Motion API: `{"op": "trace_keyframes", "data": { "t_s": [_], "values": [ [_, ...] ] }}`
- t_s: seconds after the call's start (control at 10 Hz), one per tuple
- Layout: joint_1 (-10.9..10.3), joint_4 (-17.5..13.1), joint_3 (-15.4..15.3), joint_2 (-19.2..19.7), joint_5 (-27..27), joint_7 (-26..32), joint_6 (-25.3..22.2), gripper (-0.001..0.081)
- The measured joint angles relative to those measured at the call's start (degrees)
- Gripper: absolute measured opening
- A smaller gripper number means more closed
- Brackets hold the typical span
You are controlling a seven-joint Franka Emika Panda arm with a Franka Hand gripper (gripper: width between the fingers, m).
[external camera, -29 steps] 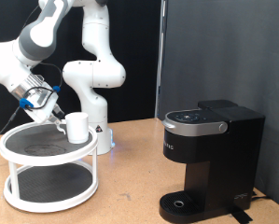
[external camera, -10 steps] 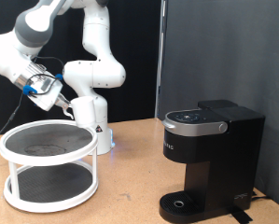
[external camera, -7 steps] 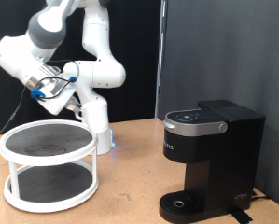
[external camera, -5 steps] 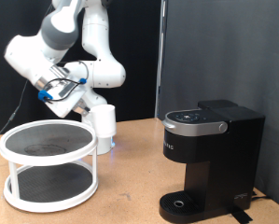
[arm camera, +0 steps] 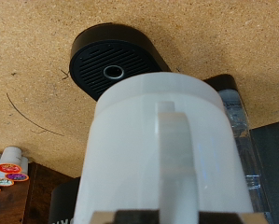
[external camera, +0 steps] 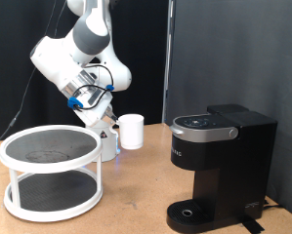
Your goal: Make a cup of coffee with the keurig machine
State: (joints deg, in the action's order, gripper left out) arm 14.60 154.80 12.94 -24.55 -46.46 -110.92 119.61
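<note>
My gripper [external camera: 113, 126] is shut on the cup [external camera: 132, 132], a plain white mug held in the air between the white stand and the keurig machine [external camera: 222, 161]. The cup is about level with the machine's top and to its left in the exterior view. The machine is black with its lid down, and its round drip tray [external camera: 189, 213] at the base is bare. In the wrist view the cup [arm camera: 162, 149] fills the middle with its handle facing the camera. The drip tray [arm camera: 114, 61] and part of the machine [arm camera: 268, 163] show beyond it.
A white two-tier round stand [external camera: 50, 171] sits on the wooden table at the exterior view's left, with nothing on its shelves. The robot's white base [external camera: 104, 136] stands behind it. Several coffee pods [arm camera: 8, 170] show at the wrist view's edge.
The cup was lifted off the stand's top shelf. The arm has swung it toward the exterior view's right, nearer the machine.
</note>
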Motion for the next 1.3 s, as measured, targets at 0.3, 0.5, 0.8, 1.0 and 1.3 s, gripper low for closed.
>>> {"op": "trace_keyframes", "data": {
  "t_s": [0.3,0.5,0.8,1.0,1.3],
  "values": [
    [-0.1,0.3,-1.6,1.8,0.1,-1.7,3.6,0.0],
    [-0.6,0.1,-4.3,5.1,-0.5,-3.2,8.7,0.0],
    [-2.6,-1.3,-6.8,11.1,-4.6,-2.7,14.6,0.0],
    [-3.6,-2.6,-7.9,14.5,-7.1,-1.2,16.8,0.0],
    [-4.9,-4.1,-9.6,18.3,-10.8,2.0,18.9,0.0]
  ]
}}
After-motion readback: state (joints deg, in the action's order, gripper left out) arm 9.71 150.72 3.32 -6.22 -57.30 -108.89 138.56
